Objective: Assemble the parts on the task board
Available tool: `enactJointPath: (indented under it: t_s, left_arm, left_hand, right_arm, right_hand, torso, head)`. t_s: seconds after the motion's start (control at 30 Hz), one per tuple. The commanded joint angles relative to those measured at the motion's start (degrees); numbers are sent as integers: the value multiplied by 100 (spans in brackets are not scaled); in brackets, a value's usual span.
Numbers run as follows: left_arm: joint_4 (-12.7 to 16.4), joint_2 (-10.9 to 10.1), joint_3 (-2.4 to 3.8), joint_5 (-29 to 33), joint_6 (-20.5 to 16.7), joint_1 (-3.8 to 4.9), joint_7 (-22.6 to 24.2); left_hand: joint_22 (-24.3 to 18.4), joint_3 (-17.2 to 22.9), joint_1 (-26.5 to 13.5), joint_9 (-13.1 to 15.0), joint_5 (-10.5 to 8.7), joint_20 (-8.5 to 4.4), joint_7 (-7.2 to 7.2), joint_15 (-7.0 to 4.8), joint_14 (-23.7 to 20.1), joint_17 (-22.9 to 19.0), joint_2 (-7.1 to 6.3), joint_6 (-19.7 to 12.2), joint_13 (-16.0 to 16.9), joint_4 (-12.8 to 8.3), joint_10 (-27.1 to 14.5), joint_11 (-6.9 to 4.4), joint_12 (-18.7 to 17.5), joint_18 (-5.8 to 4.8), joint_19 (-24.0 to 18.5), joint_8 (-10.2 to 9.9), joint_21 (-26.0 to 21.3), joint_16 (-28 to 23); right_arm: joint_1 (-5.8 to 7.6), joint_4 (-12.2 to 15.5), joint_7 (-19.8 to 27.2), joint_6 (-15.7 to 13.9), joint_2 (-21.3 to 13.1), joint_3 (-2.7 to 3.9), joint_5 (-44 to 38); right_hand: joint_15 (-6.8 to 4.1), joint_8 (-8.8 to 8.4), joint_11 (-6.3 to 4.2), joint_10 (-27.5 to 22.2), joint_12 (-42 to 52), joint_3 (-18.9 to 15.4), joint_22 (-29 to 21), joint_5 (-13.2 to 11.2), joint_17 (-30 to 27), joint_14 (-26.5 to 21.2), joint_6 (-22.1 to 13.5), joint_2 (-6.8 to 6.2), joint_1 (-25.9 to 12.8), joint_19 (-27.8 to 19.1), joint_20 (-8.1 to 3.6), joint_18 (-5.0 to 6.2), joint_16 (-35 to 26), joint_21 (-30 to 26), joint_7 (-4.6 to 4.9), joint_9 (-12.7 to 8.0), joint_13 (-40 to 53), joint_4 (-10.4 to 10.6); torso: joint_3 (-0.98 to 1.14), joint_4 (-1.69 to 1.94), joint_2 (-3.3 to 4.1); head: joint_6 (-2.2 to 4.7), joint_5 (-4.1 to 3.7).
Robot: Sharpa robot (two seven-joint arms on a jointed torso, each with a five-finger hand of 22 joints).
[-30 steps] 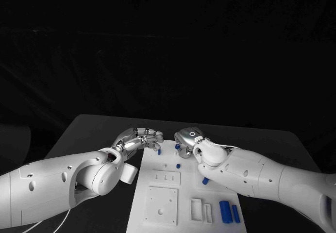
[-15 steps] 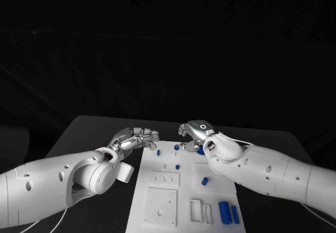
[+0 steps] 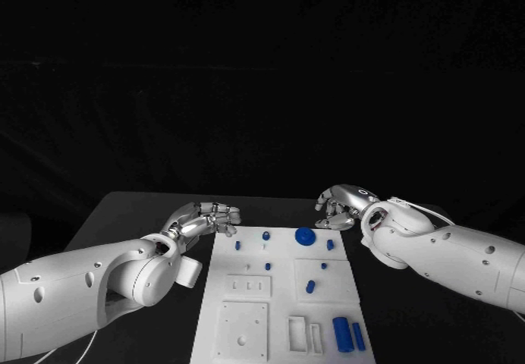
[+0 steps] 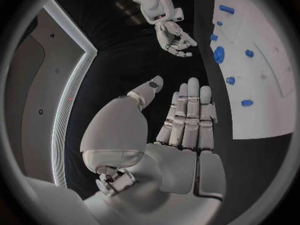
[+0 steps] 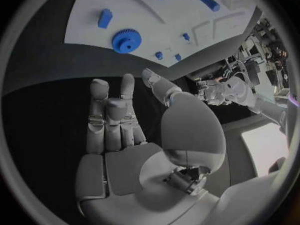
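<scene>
The white task board (image 3: 287, 299) lies mid-table. A round blue gear (image 3: 305, 236) rests on its far end, with several small blue parts around it, such as a peg (image 3: 265, 236) and a capsule (image 3: 309, 286). My left hand (image 3: 205, 218) hovers off the board's far left corner, its fingers apart and empty. My right hand (image 3: 344, 205) hangs off the far right corner, loosely curled and holding nothing. The left wrist view shows the left hand (image 4: 187, 120) stretched out beside the board (image 4: 275, 100). The right wrist view shows the right hand (image 5: 115, 120) beside the gear (image 5: 126, 40).
Two blue cylinders (image 3: 349, 334) lie side by side at the board's near right. A white square plate (image 3: 243, 330) and slotted white blocks (image 3: 306, 334) sit on its near end. Dark table surface (image 3: 121, 220) flanks the board on both sides.
My right hand has moved away from a small blue part on the board's far end and has pulled back to the right. My left hand has shifted slightly away.
</scene>
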Motion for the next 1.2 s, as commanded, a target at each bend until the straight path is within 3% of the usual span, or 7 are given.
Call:
enactJointPath:
  t_s: [0.03,0.07,0.1,0.17,0.23,0.6,1.2]
  left_arm:
    - [2,5,5,-24,99,11,94]
    - [-9,13,5,-25,101,11,95]
    - [-15,17,5,-25,105,11,97]
    - [-32,38,5,-25,122,10,97]
    - [-37,47,5,-26,132,10,97]
    - [-41,59,4,-38,149,10,89]
    - [-41,103,4,-44,168,10,73]
  left_hand:
    - [2,-3,-34,-7,-26,11,29,37,-15,10,8,1,-5,-32,10,42,-26,87,-28,-38,-39,-35]
    - [2,-3,-34,-7,-26,11,29,37,-15,10,8,1,-5,-32,10,42,-27,87,-28,-38,-39,-35]
    - [2,-3,-34,-7,-26,11,29,37,-15,10,9,1,-5,-32,10,42,-27,87,-28,-38,-39,-35]
    - [2,-2,-34,-7,-26,11,29,37,-15,11,10,1,-5,-33,10,42,-28,87,-28,-39,-39,-36]
    - [2,-1,-34,-7,-26,11,29,37,-15,11,10,1,-5,-33,10,42,-28,87,-28,-39,-39,-36]
    - [2,0,-36,-8,-26,13,30,38,-17,13,12,0,-5,-35,9,43,-30,86,-30,-40,-39,-40]
    - [3,3,-41,-10,-29,15,32,40,-19,19,11,-3,-4,-39,9,45,-37,84,-33,-42,-40,-48]
  right_arm:
    - [-4,-139,253,611,43,-2,428]
    - [-5,-215,267,639,77,-3,413]
    - [-6,-260,274,650,99,-3,396]
    - [-25,-447,287,687,222,-7,302]
    - [-45,-508,300,696,267,-9,286]
    - [-223,-982,465,670,655,-18,266]
    - [-292,-1322,474,709,926,-31,186]
  right_hand:
    - [4,-31,-27,-639,1873,-109,39,166,113,63,30,271,31,161,-54,223,176,38,-112,-4,1782,-76]
    - [-23,-50,-37,-844,2010,-197,52,127,128,37,6,82,-69,135,-47,223,183,40,-9,-12,1952,-94]
    - [52,-71,-45,-1018,2553,-231,98,155,211,43,-7,108,-93,172,-72,223,283,96,-35,-21,2446,-108]
    - [47,-114,24,-1496,3432,-222,147,195,443,-48,-17,161,-148,180,-116,223,473,261,29,-37,3287,-135]
    - [44,-133,30,-1509,3574,-224,148,206,505,-61,-40,162,-160,181,-129,223,519,320,36,-42,3399,-151]
    - [54,-216,36,-1196,4236,-276,145,347,772,-110,-202,244,-269,166,-198,223,669,602,39,-55,3948,-212]
    - [56,-199,38,-1163,4309,-283,140,349,835,-120,-189,317,-291,132,-206,223,678,672,40,-37,4008,-250]
  torso:
    - [42,-60,1]
    - [49,-65,5]
    - [53,-66,8]
    - [62,-62,11]
    - [61,-54,10]
    - [115,2,72]
    - [117,35,140]
  head:
    - [-13,2]
    - [-14,4]
    - [-18,-1]
    - [-24,-15]
    - [-32,-20]
    - [-50,-73]
    - [-55,-110]
